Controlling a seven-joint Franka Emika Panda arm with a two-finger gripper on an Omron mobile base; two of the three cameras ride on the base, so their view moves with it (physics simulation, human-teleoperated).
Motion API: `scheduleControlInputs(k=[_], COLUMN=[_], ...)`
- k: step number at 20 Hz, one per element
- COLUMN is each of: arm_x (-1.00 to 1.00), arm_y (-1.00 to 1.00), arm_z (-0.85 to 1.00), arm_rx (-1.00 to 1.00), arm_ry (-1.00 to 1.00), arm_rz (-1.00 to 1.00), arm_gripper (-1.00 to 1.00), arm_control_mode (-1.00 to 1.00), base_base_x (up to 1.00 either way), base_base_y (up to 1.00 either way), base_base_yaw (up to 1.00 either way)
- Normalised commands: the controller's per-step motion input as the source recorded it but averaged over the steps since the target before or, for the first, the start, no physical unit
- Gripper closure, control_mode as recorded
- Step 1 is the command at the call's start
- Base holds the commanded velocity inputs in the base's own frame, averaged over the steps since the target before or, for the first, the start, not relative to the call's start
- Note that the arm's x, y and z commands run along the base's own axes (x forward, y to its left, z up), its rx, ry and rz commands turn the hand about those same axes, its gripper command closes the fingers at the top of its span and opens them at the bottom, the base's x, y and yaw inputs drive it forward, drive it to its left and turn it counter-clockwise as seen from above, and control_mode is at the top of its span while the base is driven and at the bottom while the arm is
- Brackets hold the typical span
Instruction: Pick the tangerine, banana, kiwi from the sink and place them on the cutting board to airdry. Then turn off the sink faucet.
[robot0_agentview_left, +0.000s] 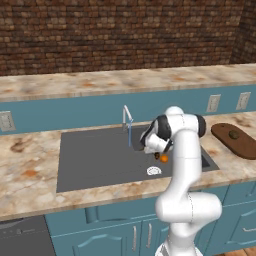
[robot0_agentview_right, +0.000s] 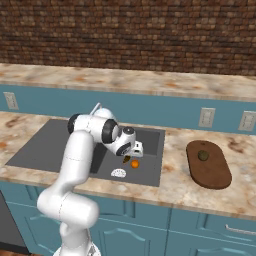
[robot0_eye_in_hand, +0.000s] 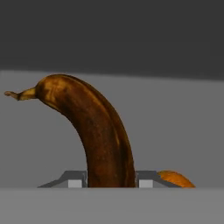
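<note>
**Banana clamped, low in sink**

Banana (robot0_eye_in_hand: 103, 135) sits between the two fingers (robot0_eye_in_hand: 74, 180), gripper (robot0_eye_in_hand: 110, 183) clenched on its lower end, stem pointing away. Tangerine (robot0_agentview_right: 134, 163) just beside it on the sink (robot0_agentview_left: 95, 160) floor, near the drain (robot0_agentview_left: 154, 171). Kiwi (robot0_agentview_right: 203, 155) lies on the board (robot0_agentview_right: 212, 175), right of the sink. Faucet (robot0_agentview_left: 127, 117) running, blue stream visible.

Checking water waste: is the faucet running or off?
Running: a thin blue stream drops from the faucet into the sink.
</note>
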Motion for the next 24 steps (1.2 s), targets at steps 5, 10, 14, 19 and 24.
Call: scheduleControlInputs(k=[5,10,14,19,24], arm_x=[0.0,0.0,-0.21,-0.44,-0.53], arm_y=[-0.14,-0.2,-0.25,-0.17,-0.05], arm_z=[0.55,0.57,0.47,0.33,0.32], arm_rx=[-0.01,0.0,0.0,0.0,0.0], arm_ry=[0.09,0.08,0.05,0.05,0.02], arm_rz=[0.02,0.05,0.05,0.03,0.03], arm_gripper=[1.0,1.0,1.0,1.0,1.0], arm_control_mode=[-1.0,-1.0,-1.0,-1.0,-1.0], base_base_x=[0.0,0.0,0.0,0.0,0.0], base_base_y=[0.0,0.0,0.0,0.0,0.0], base_base_yaw=[0.0,0.0,0.0,0.0,0.0])
